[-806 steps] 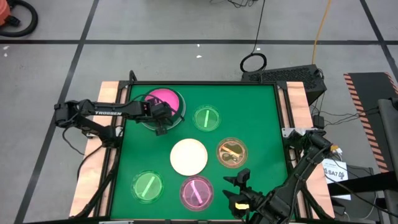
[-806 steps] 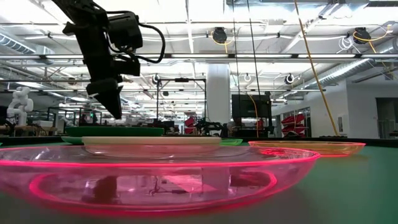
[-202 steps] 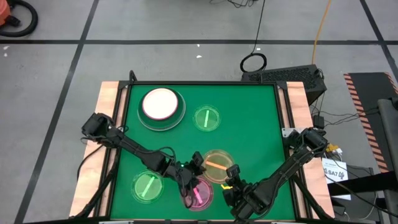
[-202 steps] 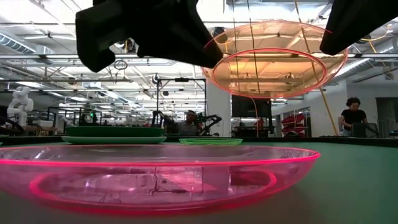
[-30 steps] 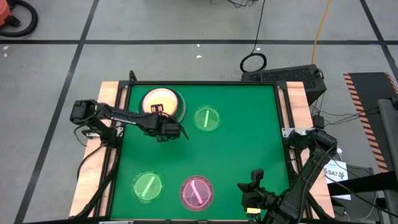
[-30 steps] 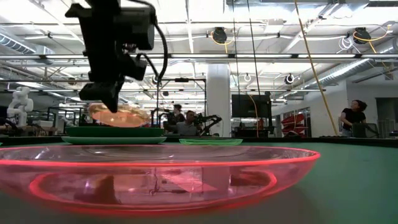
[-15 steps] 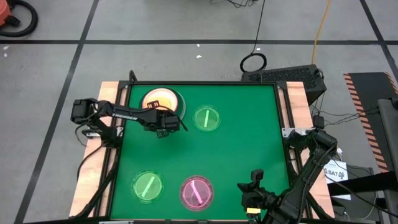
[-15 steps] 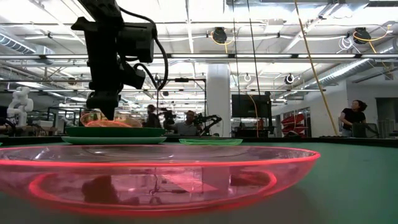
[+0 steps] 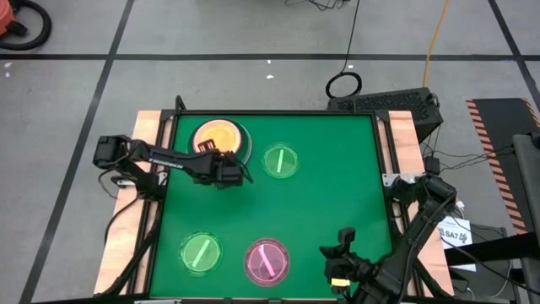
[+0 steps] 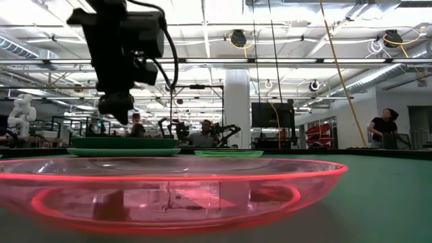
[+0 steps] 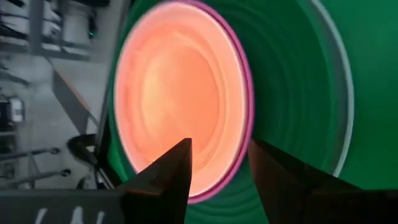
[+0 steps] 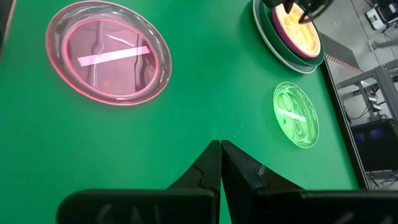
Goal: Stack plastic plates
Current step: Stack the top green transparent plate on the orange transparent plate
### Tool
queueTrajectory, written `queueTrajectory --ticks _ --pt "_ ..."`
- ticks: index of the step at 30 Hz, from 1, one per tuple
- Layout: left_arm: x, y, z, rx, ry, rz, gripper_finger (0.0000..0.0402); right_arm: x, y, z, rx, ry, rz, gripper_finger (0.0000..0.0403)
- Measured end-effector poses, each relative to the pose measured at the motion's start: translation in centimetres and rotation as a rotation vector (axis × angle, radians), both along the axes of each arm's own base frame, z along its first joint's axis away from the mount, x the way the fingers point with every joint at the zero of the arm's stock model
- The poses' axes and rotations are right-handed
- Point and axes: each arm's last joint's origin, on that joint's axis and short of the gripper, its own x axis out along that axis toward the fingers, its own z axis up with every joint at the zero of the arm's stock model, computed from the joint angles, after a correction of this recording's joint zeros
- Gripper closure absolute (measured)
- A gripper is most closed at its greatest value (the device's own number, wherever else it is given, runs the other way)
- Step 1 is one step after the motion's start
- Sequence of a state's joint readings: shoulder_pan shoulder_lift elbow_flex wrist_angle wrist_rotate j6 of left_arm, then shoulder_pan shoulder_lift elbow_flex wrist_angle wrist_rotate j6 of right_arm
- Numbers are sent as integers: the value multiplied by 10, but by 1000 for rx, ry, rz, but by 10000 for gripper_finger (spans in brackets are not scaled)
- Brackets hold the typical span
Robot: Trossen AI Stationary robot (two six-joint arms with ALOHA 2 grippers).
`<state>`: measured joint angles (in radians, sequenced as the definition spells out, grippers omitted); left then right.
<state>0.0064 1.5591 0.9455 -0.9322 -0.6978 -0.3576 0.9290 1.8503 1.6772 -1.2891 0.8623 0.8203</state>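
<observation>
Amber plate released onto the stack

Amber plate (image 9: 218, 136) now lies on the far-left stack (image 9: 243, 152), seemingly settled. Left gripper (image 9: 226, 171) has parted its fingers and backed just off. Right gripper (image 9: 338, 262) waits closed, near front. Two green plates (image 9: 280, 160) and pink plate (image 9: 267, 261) remain unstacked.

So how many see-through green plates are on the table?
2. One green plate lies at the far side, right of the stack; the other green plate lies near the front left, beside the pink plate. None looks hidden.
</observation>
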Motion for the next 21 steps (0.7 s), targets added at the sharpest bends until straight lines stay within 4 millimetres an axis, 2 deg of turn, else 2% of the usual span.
queueTrajectory --ticks 4,13,17,21 --pt "-5 -16 13 53 -65 -37 236 5 -3 0 5 -4 -14 399" --pt "-14 -52 41 35 -247 -176 236 12 -3 0 9 -11 14 399" --pt "-8 -74 43 0 -305 -330 236 20 -6 -2 5 -13 13 399" --pt "4 -95 46 -48 -378 -495 236 29 -18 -18 -36 18 4 399"
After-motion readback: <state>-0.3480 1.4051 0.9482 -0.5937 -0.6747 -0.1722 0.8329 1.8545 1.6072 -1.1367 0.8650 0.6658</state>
